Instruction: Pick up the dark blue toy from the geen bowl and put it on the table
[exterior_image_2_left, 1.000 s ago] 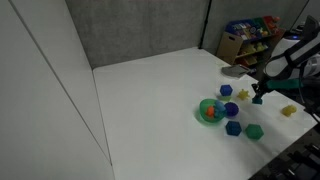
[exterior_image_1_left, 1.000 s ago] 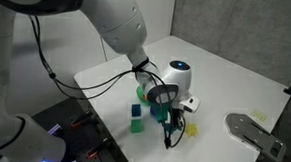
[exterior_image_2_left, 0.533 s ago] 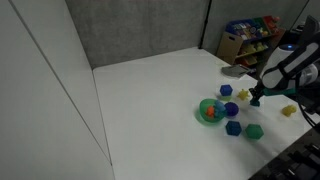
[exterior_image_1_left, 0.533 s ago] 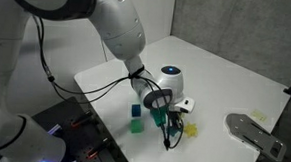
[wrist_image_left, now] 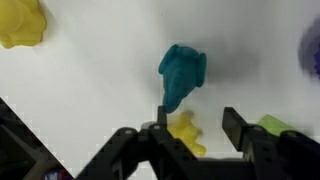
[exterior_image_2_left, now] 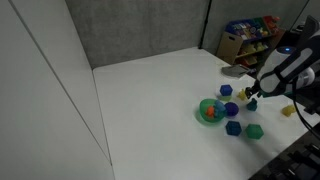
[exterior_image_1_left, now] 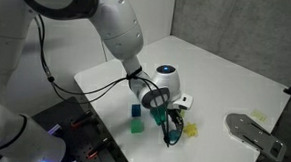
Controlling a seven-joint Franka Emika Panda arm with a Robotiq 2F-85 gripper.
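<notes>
Dark blue toy (exterior_image_2_left: pixel 219 106): in an exterior view a small blue plastic piece lies inside the round green bowl (exterior_image_2_left: pixel 203 104), touching or just beside a small orange piece (exterior_image_2_left: pixel 208 115). It is too small for its shape to be read. The bowl stands on the white table (exterior_image_2_left: pixel 160 90).

Gripper (exterior_image_2_left: pixel 253 100): it hangs low over the table, apart from the bowl on the side toward my base. In the wrist view the two black fingers (wrist_image_left: pixel 158 140) are spread, with nothing held between them. A small yellow plastic toy (wrist_image_left: pixel 186 132) lies on the table below the gap, close to one finger. I cannot tell whether it touches.

A teal plastic toy (wrist_image_left: pixel 182 76) lies on the table just ahead of the fingertips, clear of both. A second yellow toy (wrist_image_left: pixel 20 22) lies in the upper corner of the wrist view, well apart.

In an exterior view a blue cube (exterior_image_1_left: pixel 137 110) and a green cube (exterior_image_1_left: pixel 137 126) lie close together on the table, beside the gripper (exterior_image_1_left: pixel 171 130). The arm's cable hangs down along the wrist.
</notes>
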